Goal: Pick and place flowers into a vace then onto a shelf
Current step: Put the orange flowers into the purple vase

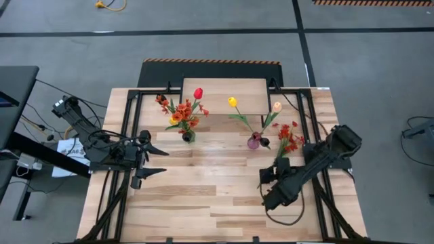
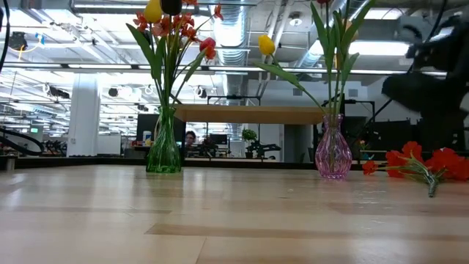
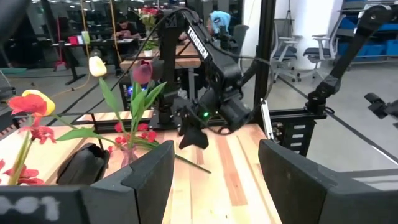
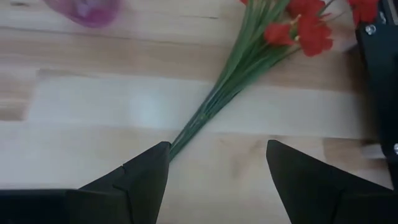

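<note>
A spray of red blossoms (image 1: 288, 139) (image 4: 249, 68) lies flat on the table at the right, its stem end pointing toward the near edge. My right gripper (image 1: 272, 171) (image 4: 217, 146) hangs open above that stem end, slanting down. The stem runs under one fingertip (image 4: 158, 155) in the right wrist view. A pink vase (image 1: 253, 141) (image 2: 333, 154) holds yellow, cream and dark tulips. A green vase (image 1: 186, 135) (image 2: 164, 150) holds a red tulip and orange blossoms. Both vases stand before the shelf (image 1: 225, 95) (image 2: 256, 114). My left gripper (image 1: 152, 163) (image 3: 214, 180) waits open and level at the left.
Black frame rails (image 1: 129, 122) run along the table's left, right and far sides. The near half of the wooden tabletop (image 1: 203, 203) is bare. The shelf top is bare. A person (image 2: 192, 139) sits in the room behind the table.
</note>
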Controlling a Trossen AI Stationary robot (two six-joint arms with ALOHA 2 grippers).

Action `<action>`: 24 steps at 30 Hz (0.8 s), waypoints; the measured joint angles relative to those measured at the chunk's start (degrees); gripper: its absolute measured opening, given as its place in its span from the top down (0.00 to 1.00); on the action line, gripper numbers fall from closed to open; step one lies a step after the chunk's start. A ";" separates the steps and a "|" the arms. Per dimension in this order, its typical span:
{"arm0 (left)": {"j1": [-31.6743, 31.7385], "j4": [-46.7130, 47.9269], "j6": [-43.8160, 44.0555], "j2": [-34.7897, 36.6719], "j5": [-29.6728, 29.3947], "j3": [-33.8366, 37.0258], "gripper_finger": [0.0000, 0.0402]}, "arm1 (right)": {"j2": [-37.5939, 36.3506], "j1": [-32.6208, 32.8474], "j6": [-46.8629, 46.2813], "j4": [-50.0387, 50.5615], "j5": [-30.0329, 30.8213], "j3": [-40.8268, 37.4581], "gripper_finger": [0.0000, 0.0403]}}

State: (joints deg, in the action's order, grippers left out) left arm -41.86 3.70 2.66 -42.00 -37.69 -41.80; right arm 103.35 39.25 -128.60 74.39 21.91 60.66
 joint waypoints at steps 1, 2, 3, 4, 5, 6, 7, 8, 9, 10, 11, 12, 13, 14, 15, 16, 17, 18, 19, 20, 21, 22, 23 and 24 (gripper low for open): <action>0.01 0.01 0.00 0.01 0.28 0.00 0.44 | 0.99 -0.50 -0.23 -0.19 -0.18 0.00 0.35; -0.01 0.00 0.00 0.00 0.43 0.00 0.44 | 1.91 -1.09 -0.31 -0.25 -0.33 0.00 0.35; 0.00 0.00 0.00 0.00 0.65 0.00 0.44 | 2.79 -1.75 -0.23 -0.32 -0.39 0.00 0.35; 0.00 -0.02 0.00 0.00 0.95 0.00 0.44 | 3.62 -2.37 -0.17 -0.43 -0.39 0.00 0.35; -0.01 0.00 0.00 0.00 1.03 0.00 0.44 | 4.27 -2.94 -0.14 -0.58 -0.41 0.00 0.35; -0.01 -0.07 0.02 0.00 1.09 0.00 0.44 | 4.79 -3.47 -0.02 -0.69 -0.39 0.00 0.35; -0.01 -0.09 0.06 0.01 1.09 0.00 0.44 | 5.12 -3.99 0.05 -1.02 -0.36 0.00 0.35; -0.01 -0.07 0.07 0.00 1.11 0.00 0.44 | 5.53 -4.36 0.05 -1.42 -0.27 0.00 0.35; -0.01 -0.08 0.07 0.00 1.14 0.00 0.44 | 5.77 -4.60 0.03 -1.51 -0.21 0.00 0.35; -0.01 -0.10 0.13 0.00 1.21 0.00 0.44 | 5.81 -4.76 0.03 -1.45 -0.21 0.00 0.35; 0.00 -0.10 0.41 0.01 1.21 0.00 0.44 | 5.80 -4.93 0.03 -1.48 -0.21 0.00 0.35; 0.01 -0.08 0.77 0.00 1.21 0.00 0.44 | 5.79 -5.00 0.04 -1.64 -0.21 0.00 0.35; 0.01 -0.09 1.08 0.00 1.24 0.00 0.44 | 5.79 -5.01 0.08 -2.02 -0.21 0.00 0.35; 0.01 -0.09 1.19 0.00 1.36 0.00 0.44 | 5.79 -5.11 0.29 -2.38 -0.16 0.00 0.35; -0.01 -0.09 1.36 0.00 1.51 0.00 0.44 | 5.79 -5.26 0.69 -2.79 -0.11 0.00 0.35; 0.01 -0.09 1.40 0.00 1.64 0.00 0.44 | 5.79 -5.33 1.02 -3.22 -0.26 0.00 0.35; 0.00 -0.11 1.42 0.00 1.90 0.00 0.44 | 5.79 -5.47 1.07 -3.59 -0.57 0.00 0.35; 0.00 -0.11 1.44 0.00 2.03 0.00 0.44 | 5.79 -5.64 1.07 -3.69 -0.81 0.00 0.35; 0.01 -0.11 1.46 0.00 2.44 0.00 0.44 | 5.79 -5.65 1.09 -3.96 -0.81 0.00 0.35; 0.00 -0.11 1.49 0.00 2.74 0.00 0.44 | 5.79 -5.72 1.07 -4.33 -0.80 0.00 0.35; 0.01 -0.11 1.53 0.00 2.92 0.00 0.44 | 5.79 -5.92 1.07 -4.53 -0.82 0.00 0.35; -0.01 -0.13 1.62 0.00 2.93 0.00 0.44 | 5.79 -6.11 1.07 -4.67 -0.94 0.00 0.35; 0.01 -0.13 1.64 0.00 2.93 0.00 0.44 | 5.79 -6.30 1.07 -4.86 -1.13 0.00 0.35; 0.01 -0.13 1.64 0.00 2.90 0.00 0.44 | 5.79 -6.44 1.07 -5.08 -1.36 0.00 0.35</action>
State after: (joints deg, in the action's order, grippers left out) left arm -41.85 3.57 4.29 -42.00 -34.79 -41.80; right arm 109.14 32.81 -127.52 69.31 20.55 60.66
